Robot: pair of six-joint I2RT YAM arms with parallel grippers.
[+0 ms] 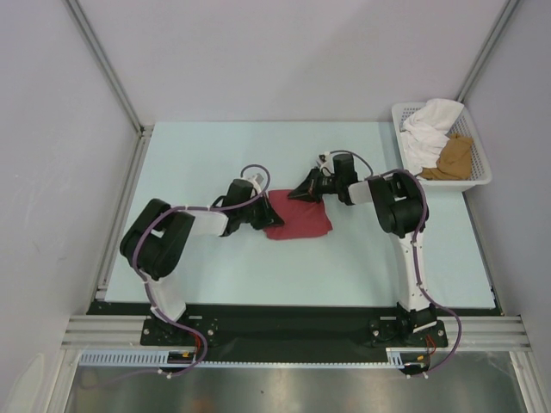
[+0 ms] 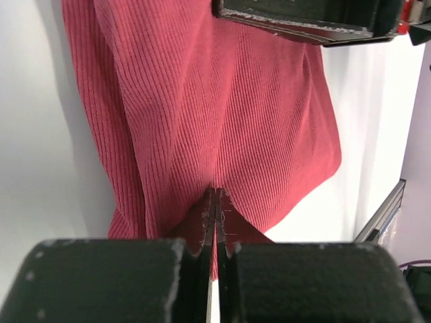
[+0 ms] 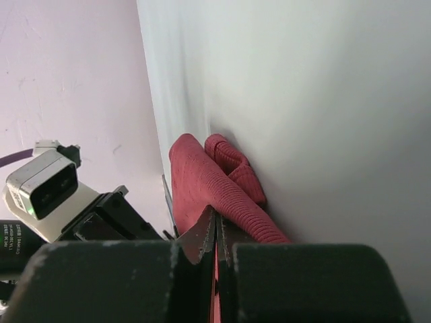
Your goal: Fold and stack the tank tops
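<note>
The dark red tank top [image 1: 301, 220] was laid flat near the middle of the worktop [image 1: 362, 267], folded into a compact, roughly rectangular pad. Its long axis ran more or less parallel to the near edge, slightly skewed. Which end held the neck and straps could not be told from the fold.

The left gripper [image 1: 261, 212] was set at the pad's left edge. In the left wrist view its fingers [image 2: 202, 225] were seen pressed together with a pinch of the ribbed red cloth caught between them. The right gripper [image 1: 300, 194] was placed at the pad's far edge, towards the left end. In the right wrist view its jaws were likewise clenched on a rolled hem of the same garment, with the cloth bunched against the table surface just beyond the tips.

A white mesh basket [image 1: 479, 178] was seen at the far right corner of the worktop. The tan-brown tank top [image 1: 454, 159] was crumpled inside it beside a heap of white cloth [image 1: 426, 133], close beside the right arm's elbow.
</note>
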